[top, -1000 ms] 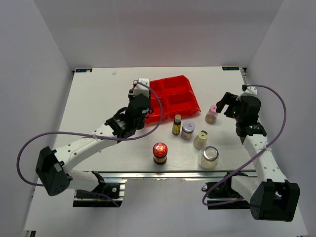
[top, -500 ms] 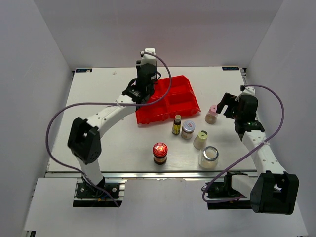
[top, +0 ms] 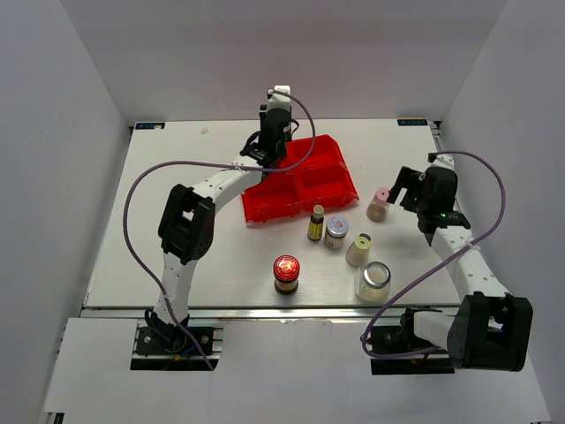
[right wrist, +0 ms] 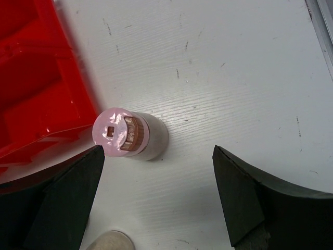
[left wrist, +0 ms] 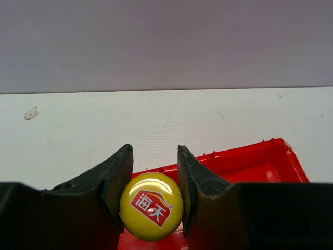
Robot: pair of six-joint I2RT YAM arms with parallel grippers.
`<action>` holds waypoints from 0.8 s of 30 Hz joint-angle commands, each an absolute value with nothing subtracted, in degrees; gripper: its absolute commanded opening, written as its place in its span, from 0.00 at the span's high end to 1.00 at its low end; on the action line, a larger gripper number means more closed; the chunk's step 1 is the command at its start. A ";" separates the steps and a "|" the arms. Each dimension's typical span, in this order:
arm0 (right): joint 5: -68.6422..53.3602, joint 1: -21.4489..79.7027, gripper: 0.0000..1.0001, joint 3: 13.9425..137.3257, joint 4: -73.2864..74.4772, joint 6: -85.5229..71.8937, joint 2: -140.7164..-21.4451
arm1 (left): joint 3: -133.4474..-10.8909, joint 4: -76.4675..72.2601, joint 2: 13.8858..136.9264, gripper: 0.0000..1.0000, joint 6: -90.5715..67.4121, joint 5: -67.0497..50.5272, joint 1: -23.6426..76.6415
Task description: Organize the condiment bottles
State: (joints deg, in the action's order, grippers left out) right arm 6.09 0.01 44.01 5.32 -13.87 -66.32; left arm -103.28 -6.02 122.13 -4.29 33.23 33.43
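Observation:
My left gripper (top: 270, 148) hangs over the back left part of the red tray (top: 305, 185). In the left wrist view it (left wrist: 152, 195) is shut on a yellow-capped sauce bottle (left wrist: 151, 205), with the tray (left wrist: 260, 161) under it. My right gripper (top: 402, 191) is open beside the pink-capped shaker (top: 378, 205). In the right wrist view the shaker (right wrist: 130, 133) stands upright near the left finger, with the gripper (right wrist: 158, 174) not touching it. A second yellow-capped bottle (top: 316, 223), a silver-lidded jar (top: 336, 232), a cream-capped shaker (top: 359, 250), a larger silver-lidded jar (top: 373, 281) and a red-lidded jar (top: 285, 273) stand on the table.
The red tray's right edge (right wrist: 36, 88) lies just left of the pink shaker. The cream shaker's cap (right wrist: 109, 242) shows at the bottom of the right wrist view. The table's front rail (top: 291, 311) runs below the jars.
My left arm has swung from the table's left middle out to the far side, over the tray's back left part. The right arm has barely moved.

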 commanded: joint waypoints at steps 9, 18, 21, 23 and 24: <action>7.73 -0.09 0.11 47.20 5.62 -12.66 -67.41 | -105.74 -12.83 123.22 1.00 -7.91 31.37 32.70; 8.00 -0.09 0.11 47.46 6.33 -12.66 -68.03 | -101.70 -13.27 122.09 0.34 -9.58 33.49 32.52; 7.82 -0.09 0.11 47.46 6.33 -12.74 -67.85 | -99.58 -13.98 121.29 0.23 -9.67 32.96 32.52; 7.73 -0.09 0.11 47.46 6.33 -12.92 -67.94 | -99.58 -12.84 121.29 0.17 -9.93 32.87 32.52; 7.65 -0.09 0.11 47.46 6.33 -12.92 -67.85 | -99.58 -12.31 121.12 0.14 -10.28 32.87 32.52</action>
State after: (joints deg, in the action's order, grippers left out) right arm 7.25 0.01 44.80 6.79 -13.23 -67.92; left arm -100.05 -11.84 125.58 -9.34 32.51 32.73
